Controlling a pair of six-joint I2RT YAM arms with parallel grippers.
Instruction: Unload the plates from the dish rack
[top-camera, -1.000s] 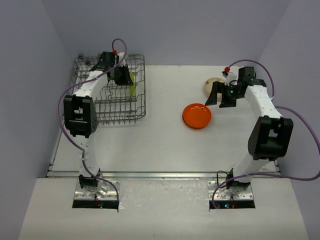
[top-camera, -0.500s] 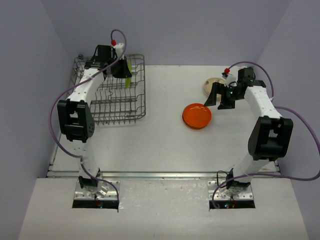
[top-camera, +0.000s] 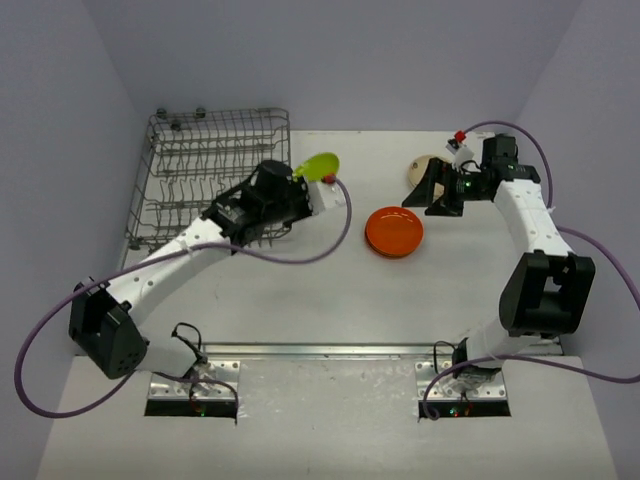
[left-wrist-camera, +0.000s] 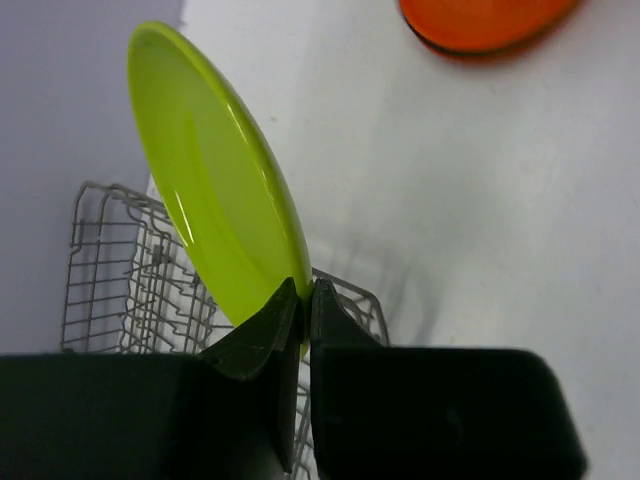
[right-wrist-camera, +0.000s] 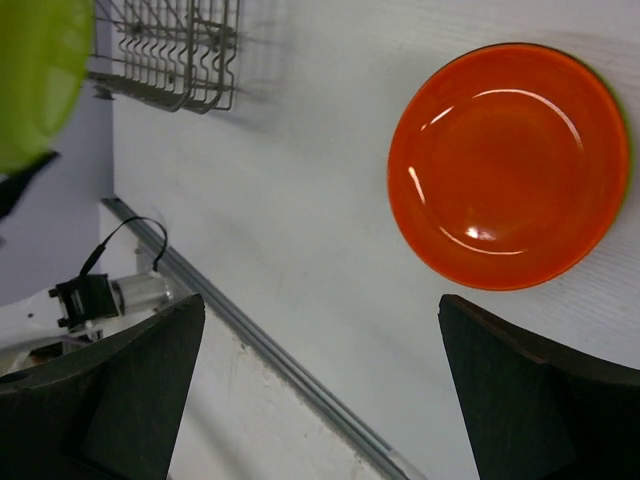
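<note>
My left gripper (top-camera: 303, 179) is shut on the rim of a lime green plate (top-camera: 322, 166), which it holds tilted in the air just past the right side of the grey wire dish rack (top-camera: 215, 180). In the left wrist view the fingers (left-wrist-camera: 280, 320) pinch the green plate's (left-wrist-camera: 215, 180) lower edge, with the rack (left-wrist-camera: 110, 270) below. An orange plate (top-camera: 394, 231) lies flat on the table. A cream plate (top-camera: 424, 163) lies behind it, partly hidden by my right gripper (top-camera: 430, 200), which is open above the table. The right wrist view shows that gripper (right-wrist-camera: 318, 300) with nothing between its fingers, beside the orange plate (right-wrist-camera: 508, 165).
No plate shows among the rack's tines. The rack stands at the back left, against the left wall. The table's front metal edge (right-wrist-camera: 280, 365) runs by the arm bases. Purple cables loop beside both arms.
The left arm has lifted the green plate out of the rack and swung it right and forward, past the rack's right side. The right gripper has barely moved.
</note>
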